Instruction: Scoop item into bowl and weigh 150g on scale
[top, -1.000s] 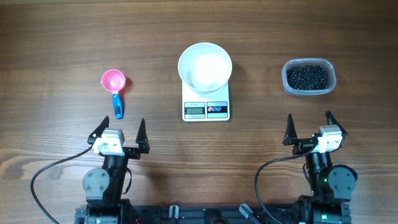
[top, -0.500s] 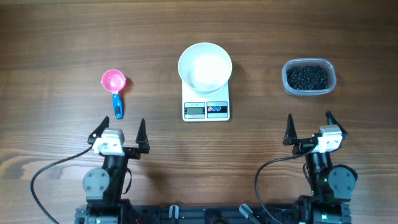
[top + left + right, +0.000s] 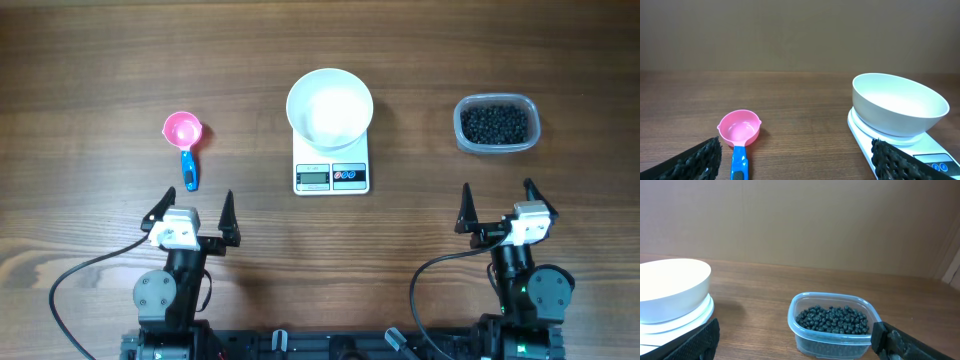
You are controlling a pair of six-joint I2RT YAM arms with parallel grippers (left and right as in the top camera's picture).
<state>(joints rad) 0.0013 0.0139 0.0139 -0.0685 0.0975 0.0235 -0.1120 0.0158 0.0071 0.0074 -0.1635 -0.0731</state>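
Gaping fully — both jaws empty, touching nothing.

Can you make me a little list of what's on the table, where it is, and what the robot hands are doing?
bowl: white, empty, sitting on the scale
scale: white, in the middle
beads: black, heaped in a clear tub, right side
scoop: pink cup, blue handle, empty, left side
left gripper: open, holding nothing
right gripper: open, holding nothing
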